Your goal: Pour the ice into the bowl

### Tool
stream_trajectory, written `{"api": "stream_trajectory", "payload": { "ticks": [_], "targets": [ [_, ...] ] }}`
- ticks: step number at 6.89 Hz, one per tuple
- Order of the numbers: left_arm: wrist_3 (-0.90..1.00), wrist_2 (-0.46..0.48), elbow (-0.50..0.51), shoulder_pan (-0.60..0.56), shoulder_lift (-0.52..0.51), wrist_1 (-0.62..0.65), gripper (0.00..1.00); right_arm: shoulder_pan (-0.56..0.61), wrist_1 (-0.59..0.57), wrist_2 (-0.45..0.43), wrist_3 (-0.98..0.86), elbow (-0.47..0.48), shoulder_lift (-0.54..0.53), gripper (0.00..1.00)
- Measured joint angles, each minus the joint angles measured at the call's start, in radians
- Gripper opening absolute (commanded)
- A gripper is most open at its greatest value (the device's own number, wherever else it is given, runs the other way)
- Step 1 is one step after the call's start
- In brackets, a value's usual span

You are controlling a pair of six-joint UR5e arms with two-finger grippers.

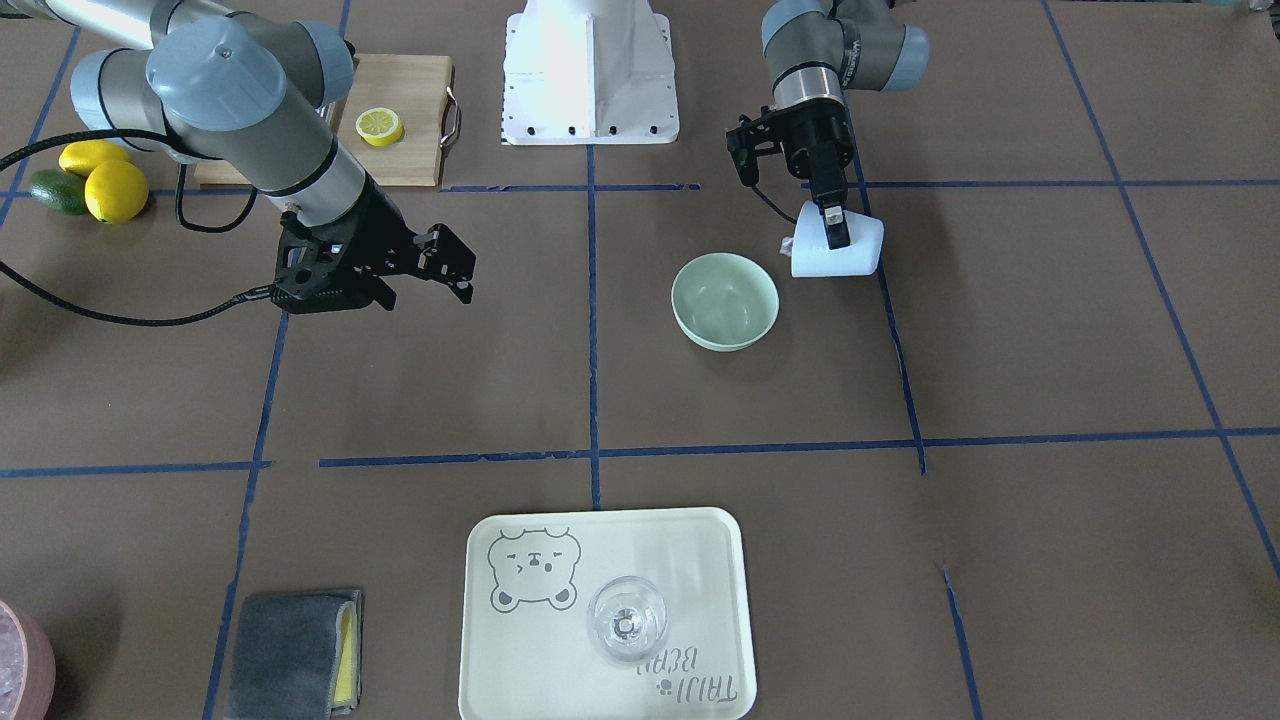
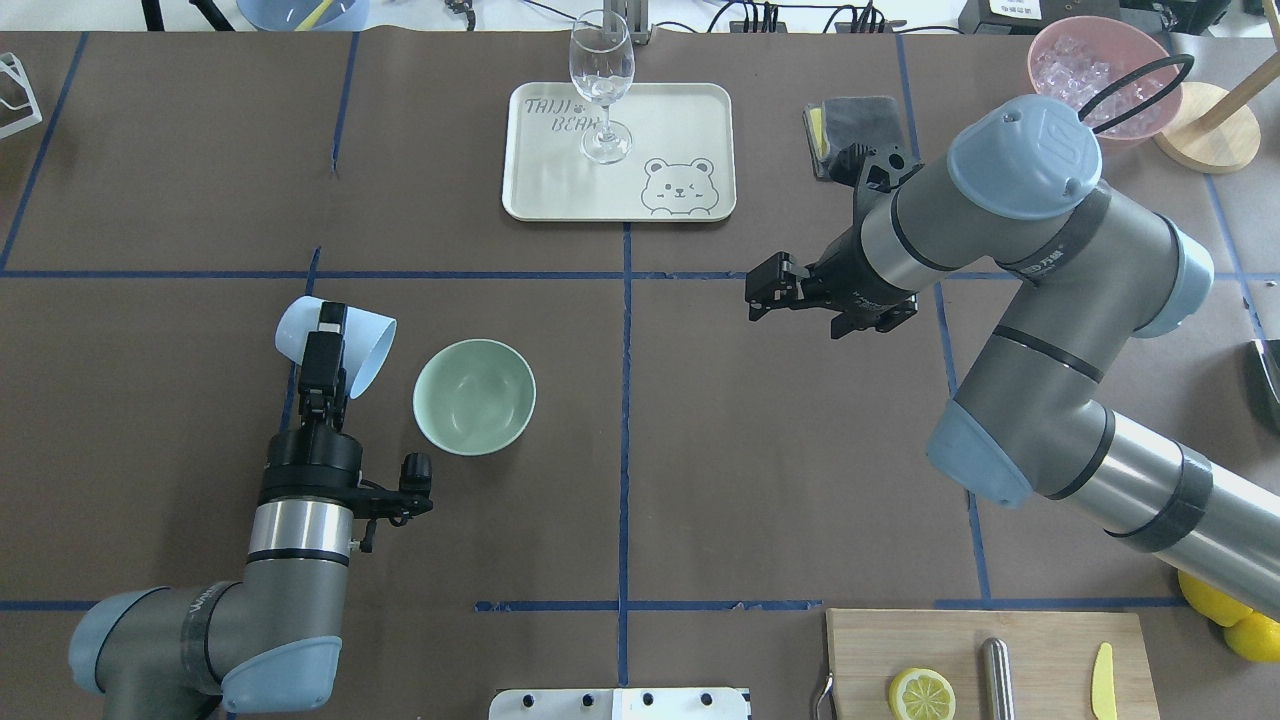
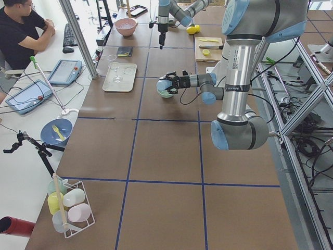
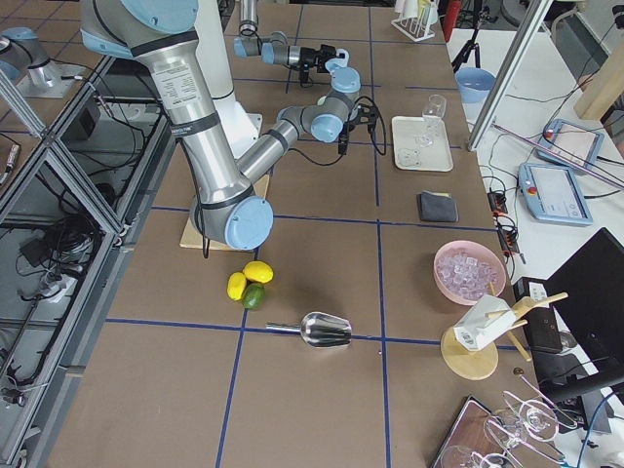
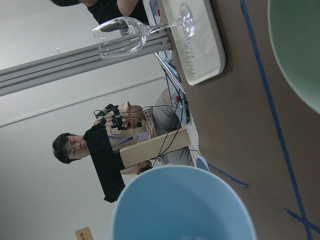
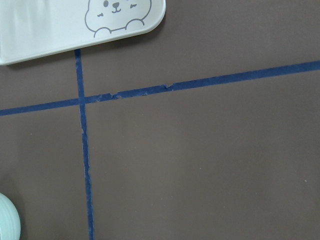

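The pale mint-green bowl (image 2: 474, 396) (image 1: 724, 300) stands on the table and looks empty. My left gripper (image 2: 326, 345) (image 1: 836, 226) is shut on a light blue cup (image 2: 362, 344) (image 1: 850, 255). It holds the cup tipped on its side just left of the bowl, with the mouth toward the bowl. A small clear bit shows at the cup's mouth (image 1: 785, 243). The left wrist view shows the cup (image 5: 182, 205) and the bowl's rim (image 5: 300, 45). Clear ice cubes (image 2: 1075, 68) lie in the pink container. My right gripper (image 2: 765, 292) (image 1: 455, 265) is open and empty, right of the bowl.
A cream tray (image 2: 540, 190) with a wine glass (image 2: 602, 90) is at the far middle. A grey cloth (image 2: 860, 112) and the pink container (image 2: 1150, 110) are at the far right. A cutting board (image 2: 1040, 640) with a lemon half is at the near right. A metal scoop (image 4: 327, 330) lies beyond it.
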Motion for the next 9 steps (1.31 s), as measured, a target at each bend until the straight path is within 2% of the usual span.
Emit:
{"api": "stream_trajectory", "payload": {
  "ticks": [2, 7, 9],
  "targets": [
    [0.057, 0.018, 0.000, 0.001, -0.011, 0.000, 0.00, 0.000, 0.000, -0.001, 0.002, 0.001, 0.000, 1.00],
    [0.066, 0.019, -0.007, 0.000, -0.016, -0.005, 0.00, -0.001, 0.001, -0.002, 0.005, 0.003, 0.003, 1.00],
    [0.066, 0.016, -0.049, -0.002, -0.014, -0.012, 0.00, -0.016, -0.003, -0.006, 0.030, -0.001, 0.025, 1.00]
  ]
}}
